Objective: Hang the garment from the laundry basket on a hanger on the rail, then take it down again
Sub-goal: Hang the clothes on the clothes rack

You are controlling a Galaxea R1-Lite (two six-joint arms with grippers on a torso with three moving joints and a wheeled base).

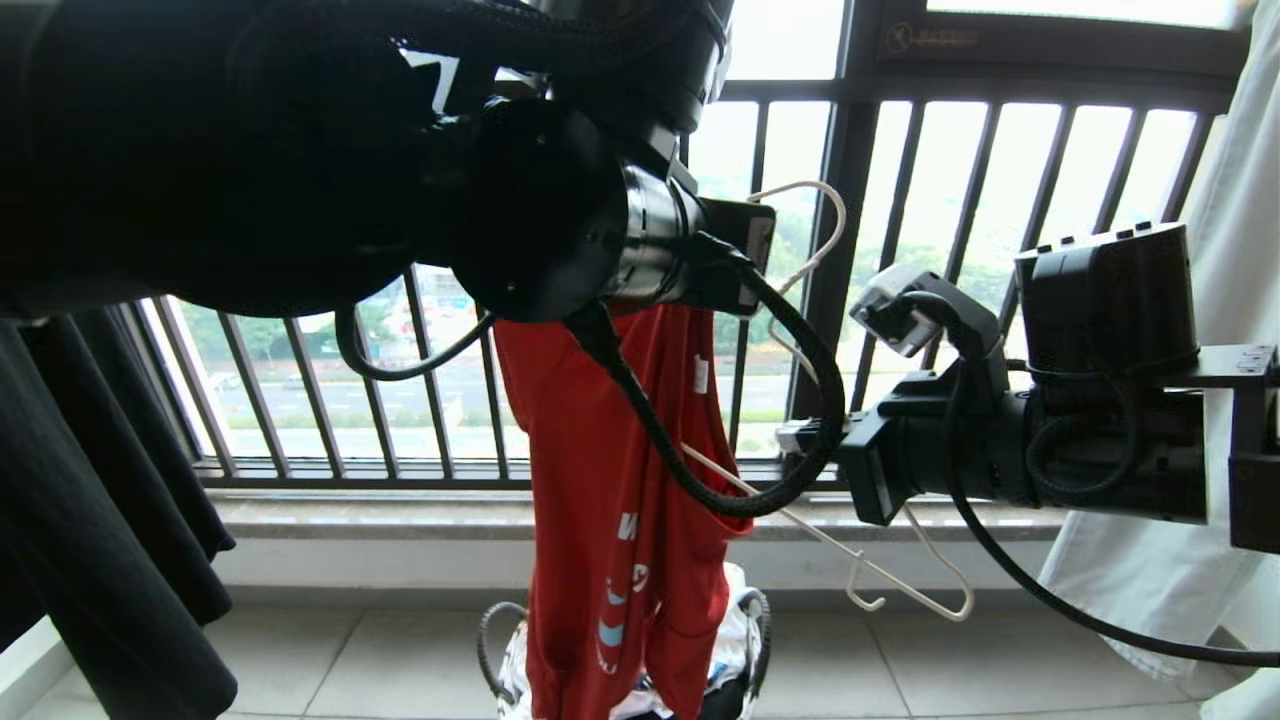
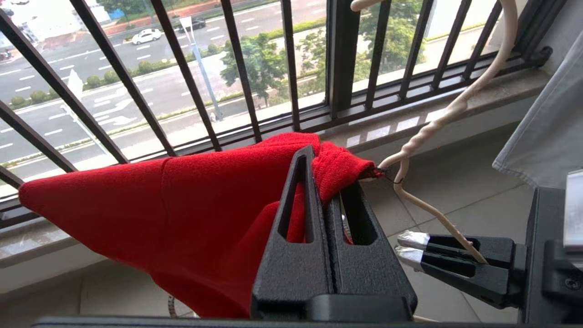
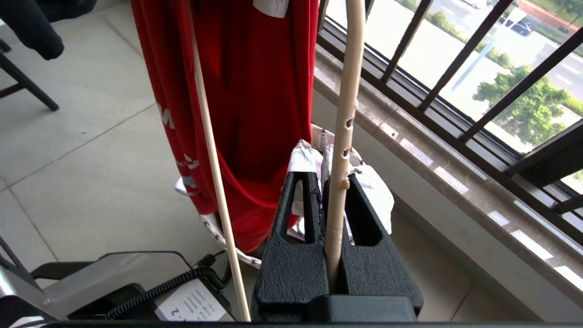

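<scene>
A: What did your left gripper (image 2: 325,182) hold?
B: Its fingers were pinched tight on the red garment (image 2: 182,214), which hung down over the laundry basket (image 1: 750,640).
A: And your right gripper (image 3: 330,191)?
B: It was clamped on the thin hanger (image 3: 341,136), just beside the shirt. Past both stood the black railing (image 2: 341,54).

A black barred balcony railing (image 1: 900,300) spans nine to three o'clock, daylight and a tree-lined road (image 2: 136,86) behind it. A grey stone sill (image 1: 400,515) runs beneath; pale floor tiles (image 1: 350,660) lie at six o'clock.
</scene>
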